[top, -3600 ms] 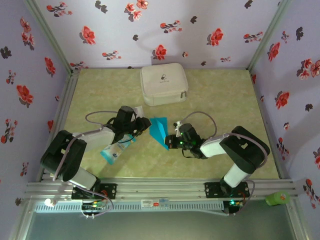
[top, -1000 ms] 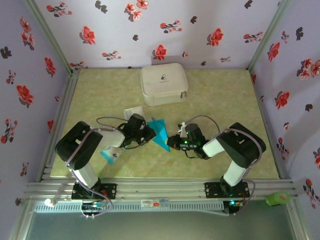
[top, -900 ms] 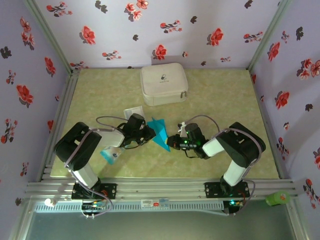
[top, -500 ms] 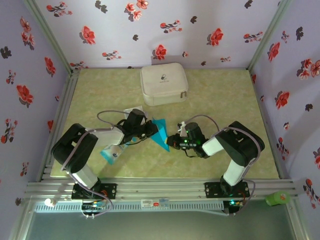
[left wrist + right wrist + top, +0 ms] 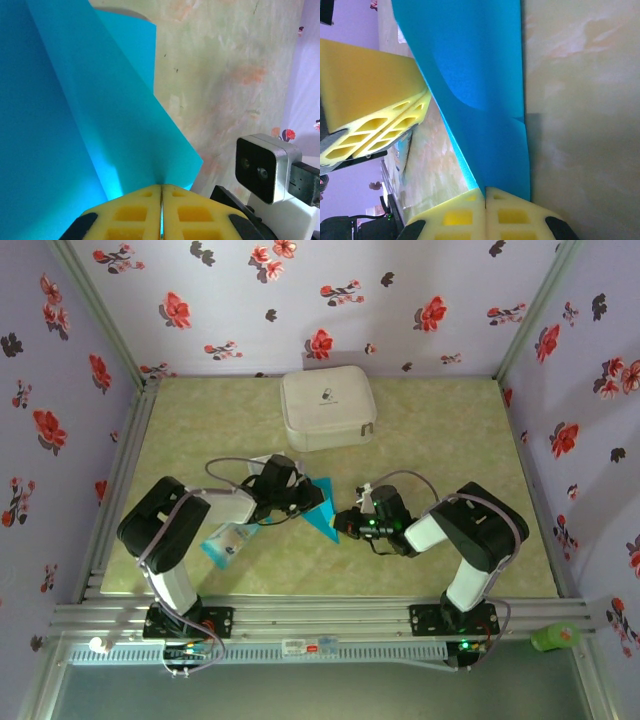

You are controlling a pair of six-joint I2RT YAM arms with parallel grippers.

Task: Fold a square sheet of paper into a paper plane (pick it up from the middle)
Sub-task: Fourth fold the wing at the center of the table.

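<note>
thin bright blue paper plane [image 5: 322, 506], creased to a point, pressed by left gripper [image 5: 161, 200] and clamped by right gripper [image 5: 485, 199]; logo on white fabric case [image 5: 326, 408] unreadable.

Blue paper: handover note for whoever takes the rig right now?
Left gripper: shut, pressing on the fold of the blue paper.
Right gripper: shut on the paper's edge.
Paper: mid-table between both arms, nearer than the white zip case.
Done: first folds are in, with overlapping layers and a pointed triangular shape.
Left: probably the remaining wing creases, then release the finished plane.
</note>
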